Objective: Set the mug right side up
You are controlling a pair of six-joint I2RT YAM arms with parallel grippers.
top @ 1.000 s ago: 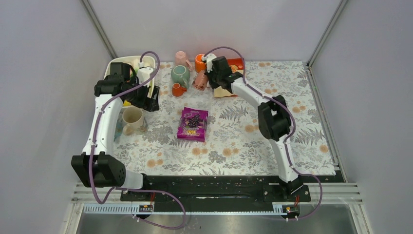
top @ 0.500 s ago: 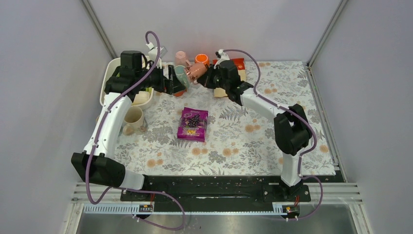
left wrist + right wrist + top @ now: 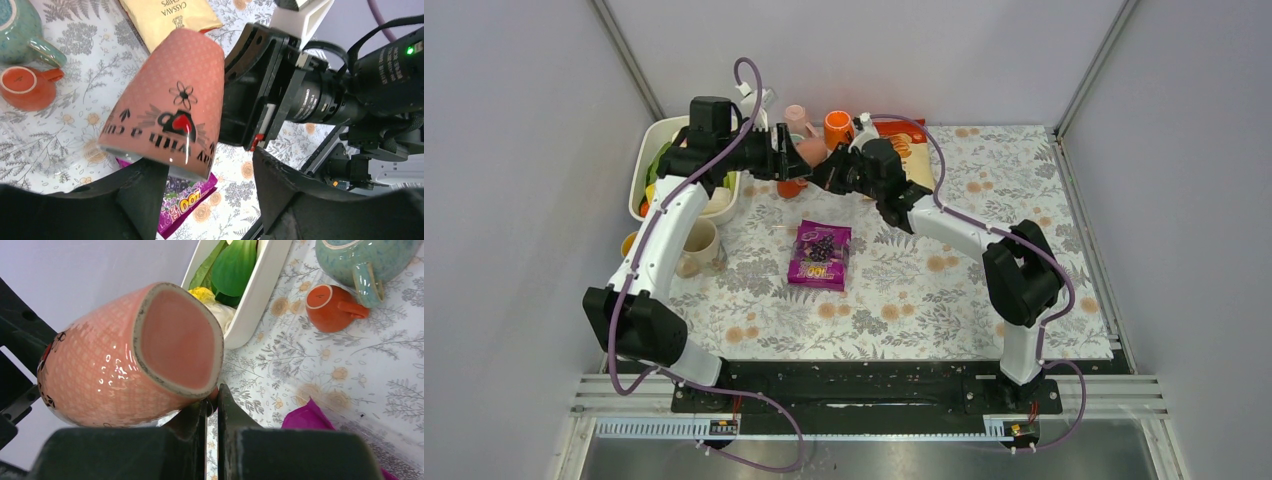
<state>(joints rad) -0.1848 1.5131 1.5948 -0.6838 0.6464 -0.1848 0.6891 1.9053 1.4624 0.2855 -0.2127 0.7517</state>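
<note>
Above tablecloth (image 3: pixel 904 280), both arms toward mug (image 3: pixel 170 90)

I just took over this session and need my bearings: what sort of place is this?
Probably a lab test booth dressed like a kitchen table: plain grey walls, a floral tablecloth, and a pink mug, other cups and a snack packet.
</note>
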